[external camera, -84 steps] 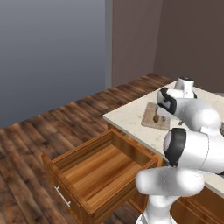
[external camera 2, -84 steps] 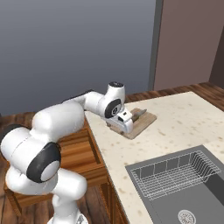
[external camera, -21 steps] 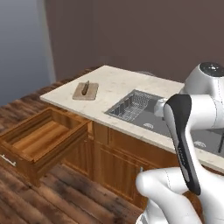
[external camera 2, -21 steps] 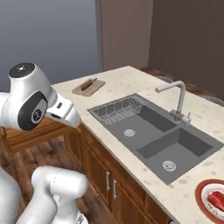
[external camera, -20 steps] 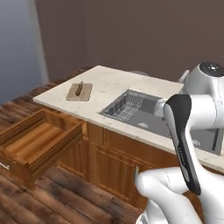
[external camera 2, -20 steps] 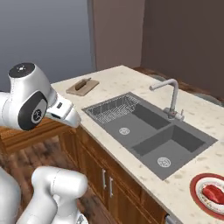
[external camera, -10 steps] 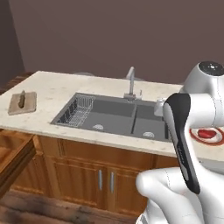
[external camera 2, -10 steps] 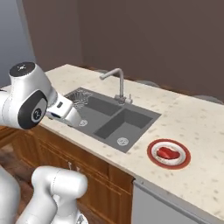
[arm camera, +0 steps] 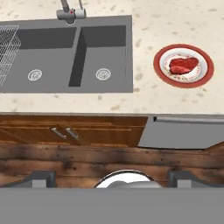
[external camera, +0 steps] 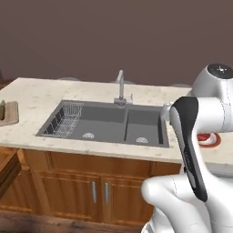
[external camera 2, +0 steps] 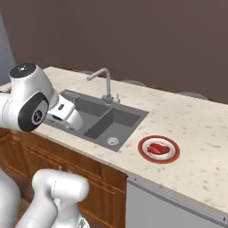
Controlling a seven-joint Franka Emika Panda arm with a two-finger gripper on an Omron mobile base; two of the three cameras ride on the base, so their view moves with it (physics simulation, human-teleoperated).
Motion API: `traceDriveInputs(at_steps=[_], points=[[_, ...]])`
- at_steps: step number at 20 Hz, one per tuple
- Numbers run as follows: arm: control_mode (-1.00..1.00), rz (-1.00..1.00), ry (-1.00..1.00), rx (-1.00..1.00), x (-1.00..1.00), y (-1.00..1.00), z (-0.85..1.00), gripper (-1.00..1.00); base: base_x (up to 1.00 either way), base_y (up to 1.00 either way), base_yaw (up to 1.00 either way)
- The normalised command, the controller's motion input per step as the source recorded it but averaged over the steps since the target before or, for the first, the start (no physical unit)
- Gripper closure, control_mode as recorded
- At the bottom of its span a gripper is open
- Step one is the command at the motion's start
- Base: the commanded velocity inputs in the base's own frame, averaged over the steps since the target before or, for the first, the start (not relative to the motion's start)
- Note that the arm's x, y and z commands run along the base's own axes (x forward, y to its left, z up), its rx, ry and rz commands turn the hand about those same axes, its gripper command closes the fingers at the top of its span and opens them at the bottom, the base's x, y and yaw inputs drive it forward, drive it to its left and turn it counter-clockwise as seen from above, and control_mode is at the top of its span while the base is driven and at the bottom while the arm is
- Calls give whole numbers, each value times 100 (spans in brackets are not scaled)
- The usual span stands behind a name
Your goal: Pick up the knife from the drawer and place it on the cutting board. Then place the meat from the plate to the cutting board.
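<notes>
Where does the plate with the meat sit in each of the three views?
Left base view: the plate peeks out at the right edge, mostly hidden behind the arm.
Right base view: lower middle-right on the counter, with the meat on it.
Hand view: upper right, right of the sink.
Shared landmark: the double sink, with the plate just beyond its drain-side basin.

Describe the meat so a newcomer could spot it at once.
Start at the double-basin sink set in the speckled counter. On its faucet-free side sits a red-rimmed plate. The meat is the flat raw red chunk on its white centre, the only food on the counter.
</notes>
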Motion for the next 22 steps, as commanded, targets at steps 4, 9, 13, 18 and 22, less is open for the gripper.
traceDriveInputs(at_steps=[4,9,13,18,22], points=[[100,0,0,0,0,0,0,-100,0,-59,-35],[100,0,0,0,0,0,0,-100,8,-39,-34],[100,0,0,0,0,0,0,-100,30,-10,-28],[100,0,0,0,0,0,0,-100,48,0,-9],[100,0,0,0,0,0,0,-100,68,-49,-6]])
